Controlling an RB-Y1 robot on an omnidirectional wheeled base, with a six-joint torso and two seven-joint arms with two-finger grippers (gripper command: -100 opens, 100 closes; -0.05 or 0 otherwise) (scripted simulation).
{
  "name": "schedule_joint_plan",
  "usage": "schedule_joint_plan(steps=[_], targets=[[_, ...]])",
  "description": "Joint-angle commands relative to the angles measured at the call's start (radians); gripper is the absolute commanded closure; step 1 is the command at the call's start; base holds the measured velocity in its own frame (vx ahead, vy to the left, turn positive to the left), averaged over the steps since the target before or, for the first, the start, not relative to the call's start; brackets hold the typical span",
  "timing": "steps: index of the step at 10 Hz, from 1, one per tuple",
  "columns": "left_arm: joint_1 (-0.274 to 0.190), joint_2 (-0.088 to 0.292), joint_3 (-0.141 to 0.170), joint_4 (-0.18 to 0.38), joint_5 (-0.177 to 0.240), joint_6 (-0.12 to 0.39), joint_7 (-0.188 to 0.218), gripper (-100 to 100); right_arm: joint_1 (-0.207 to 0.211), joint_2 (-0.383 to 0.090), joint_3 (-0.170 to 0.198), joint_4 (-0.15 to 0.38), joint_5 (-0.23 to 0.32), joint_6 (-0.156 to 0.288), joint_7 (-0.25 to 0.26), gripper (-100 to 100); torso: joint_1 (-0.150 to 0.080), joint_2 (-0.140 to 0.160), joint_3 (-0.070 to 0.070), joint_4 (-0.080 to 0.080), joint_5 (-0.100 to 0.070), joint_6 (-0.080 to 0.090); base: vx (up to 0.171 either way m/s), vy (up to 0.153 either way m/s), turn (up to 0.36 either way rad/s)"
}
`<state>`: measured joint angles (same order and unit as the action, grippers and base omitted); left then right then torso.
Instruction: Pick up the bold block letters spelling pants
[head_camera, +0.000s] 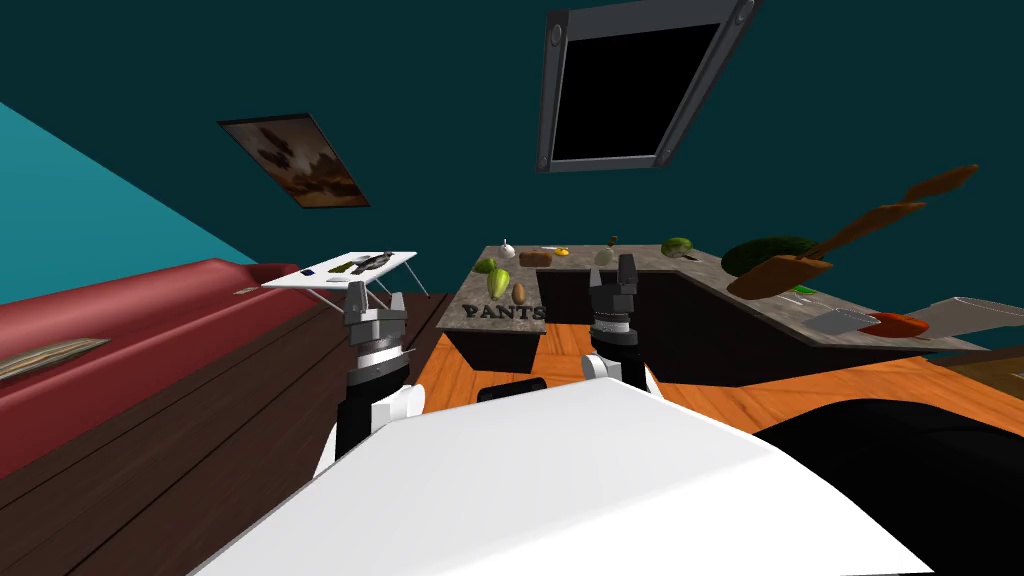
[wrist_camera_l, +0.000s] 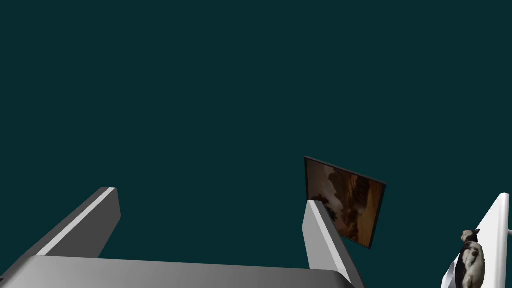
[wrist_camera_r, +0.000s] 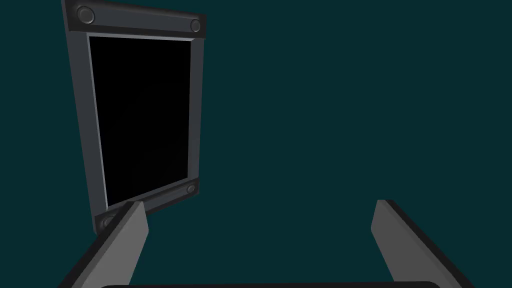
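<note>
"Letters (head_camera: 504, 312) first: where do we have them?"

"Ahead of us at about twelve o'clock, lying on the near end of the stone-patterned counter (head_camera: 700, 278). They spell PANTS, dark and bold, with a green vegetable (head_camera: 496, 283) and a brown vegetable (head_camera: 519, 293) just beyond them."

"How do we expect them to handle?"

"We judge them stiff and light, a low row that will neither bend nor crush. Whether they are joined into one piece we cannot tell. They lie flat and give little height to pinch. So we would close across the row's short width near the middle letter, fingers low to the counter, and watch for sliding."

"And our hands?"

"In the head view the left gripper (head_camera: 372, 296) shows at nine o'clock of the letters and the right gripper (head_camera: 622, 272) at two o'clock. Both are apart from the row and hold nothing."

"What do the views give us between them?"

"The head view gives us the letters and the counter. The wrist views look away from the counter, and there we read plainly what the head view leaves small: both pairs of fingers stand wide."
</note>
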<state>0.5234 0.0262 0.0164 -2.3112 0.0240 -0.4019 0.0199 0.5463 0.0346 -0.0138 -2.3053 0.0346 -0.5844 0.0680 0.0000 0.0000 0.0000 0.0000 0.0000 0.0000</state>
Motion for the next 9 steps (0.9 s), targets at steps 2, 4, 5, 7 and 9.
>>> schedule_joint_plan(steps=[2,4,5,7,9], targets=[[-0.04,0.057,0.004,0.014,-0.014,0.072,0.008,-100,0.0,0.0,0.0,0.0,0.0,0.0,0.0,0,0.001,0.001,0.0,0.0,0.0,0.0,-0.021,0.014,-0.071],[-0.082,0.086,0.008,0.027,-0.028,0.129,0.017,-100,0.0,0.0,0.0,0.0,0.0,0.0,0.0,0,0.002,0.002,0.001,0.0,0.0,0.0,-0.043,0.023,-0.065],[-0.082,0.086,0.008,0.027,-0.028,0.147,0.017,-100,0.0,0.0,0.0,0.0,0.0,0.0,0.0,0,0.002,0.003,0.001,0.001,0.0,0.0,-0.031,0.012,-0.028],[-0.107,0.099,0.01,0.034,-0.037,0.191,0.022,-100,0.0,0.0,0.0,0.0,0.0,0.0,0.0,0,0.001,0.002,0.001,0.0,0.0,0.0,-0.022,0.005,-0.042],[-0.135,0.11,0.013,0.042,-0.046,0.24,0.027,-100,0.0,0.0,0.0,0.0,0.0,0.0,0.0,0,0.001,0.001,0.001,0.0,0.0,0.0,-0.024,0.012,-0.056]])
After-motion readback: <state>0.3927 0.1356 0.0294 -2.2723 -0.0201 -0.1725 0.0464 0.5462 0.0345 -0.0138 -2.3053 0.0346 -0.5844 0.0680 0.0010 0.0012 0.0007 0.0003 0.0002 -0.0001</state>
